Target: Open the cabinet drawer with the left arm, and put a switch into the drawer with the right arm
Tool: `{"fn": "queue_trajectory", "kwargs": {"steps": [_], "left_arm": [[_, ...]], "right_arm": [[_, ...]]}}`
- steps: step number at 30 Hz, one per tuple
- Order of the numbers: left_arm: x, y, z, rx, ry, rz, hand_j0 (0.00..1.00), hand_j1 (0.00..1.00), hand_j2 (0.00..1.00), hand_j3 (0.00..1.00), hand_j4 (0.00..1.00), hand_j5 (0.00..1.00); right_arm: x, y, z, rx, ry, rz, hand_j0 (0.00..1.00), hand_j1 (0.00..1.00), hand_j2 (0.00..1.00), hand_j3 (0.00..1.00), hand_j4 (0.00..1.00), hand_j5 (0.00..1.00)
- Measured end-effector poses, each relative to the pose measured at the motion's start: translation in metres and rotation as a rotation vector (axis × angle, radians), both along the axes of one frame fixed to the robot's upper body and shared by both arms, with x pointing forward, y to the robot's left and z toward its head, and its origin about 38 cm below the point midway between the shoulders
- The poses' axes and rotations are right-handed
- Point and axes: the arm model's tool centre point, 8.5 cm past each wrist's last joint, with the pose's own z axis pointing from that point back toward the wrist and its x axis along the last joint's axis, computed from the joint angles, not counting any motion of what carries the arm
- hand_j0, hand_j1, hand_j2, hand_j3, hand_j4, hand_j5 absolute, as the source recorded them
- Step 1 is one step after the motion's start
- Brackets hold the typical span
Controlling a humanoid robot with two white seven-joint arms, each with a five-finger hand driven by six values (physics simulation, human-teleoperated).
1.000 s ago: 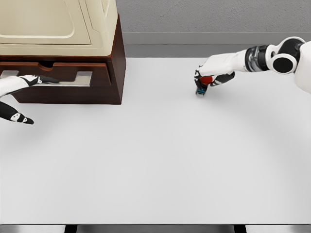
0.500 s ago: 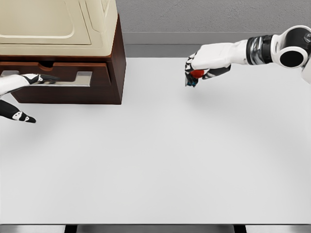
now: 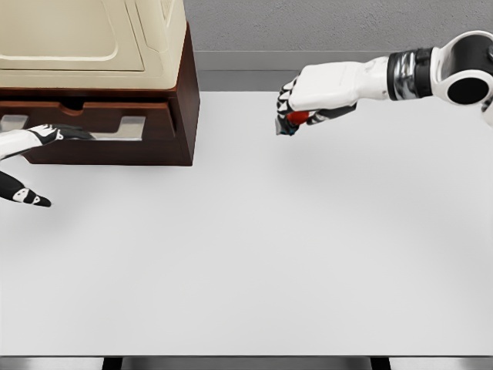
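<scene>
The brown cabinet [image 3: 185, 92] with a cream top stands at the table's back left. Its drawer [image 3: 158, 123] has a pale handle slot [image 3: 123, 127] across its front. My left hand [image 3: 54, 134] comes in from the left edge with its fingers hooked into that slot and its thumb spread low. The switch [image 3: 295, 118], small with red and dark parts, hangs above the table at the back centre. My right hand [image 3: 296, 104] is shut on it, and its fingers hide most of it.
The white table [image 3: 246, 254] stretches from the cabinet to the front edge. A grey wall [image 3: 308, 31] runs behind it. The right forearm [image 3: 400, 77] reaches in from the upper right.
My right hand has lifted the switch off the table and carried it left toward the cabinet. The drawer front has shifted slightly toward me with the left hand's fingers in its handle.
</scene>
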Motion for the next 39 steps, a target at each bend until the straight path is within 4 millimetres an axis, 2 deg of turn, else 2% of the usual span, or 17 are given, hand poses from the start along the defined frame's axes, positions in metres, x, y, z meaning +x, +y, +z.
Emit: {"fn": "queue_trajectory", "kwargs": {"steps": [5,11,22,32,39], "left_arm": [[-0.007,0.003,0.014,0.01,-0.008,-0.005,1.0,1.0,1.0,1.0,1.0,1.0],[-0.006,0.006,0.025,-0.006,-0.03,0.007,1.0,1.0,1.0,1.0,1.0,1.0],[0.005,-0.001,0.006,-0.054,-0.012,0.014,1.0,1.0,1.0,1.0,1.0,1.0],[0.005,-0.003,0.001,-0.059,-0.002,0.012,1.0,1.0,1.0,1.0,1.0,1.0],[0.008,0.004,-0.001,-0.056,-0.001,0.036,1.0,1.0,1.0,1.0,1.0,1.0]], "right_arm": [[-0.017,0.012,0.017,0.033,-0.015,0.067,0.46,0.46,0.46,0.46,0.46,0.46],[-0.033,0.024,0.033,0.063,-0.025,0.127,0.46,0.46,0.46,0.46,0.46,0.46],[-0.04,0.049,0.046,0.106,-0.031,0.192,0.46,0.46,0.46,0.46,0.46,0.46],[-0.042,0.069,0.06,0.151,-0.038,0.233,0.46,0.46,0.46,0.46,0.46,0.46],[-0.044,0.085,0.072,0.164,-0.057,0.268,0.46,0.46,0.46,0.46,0.46,0.46]]}}
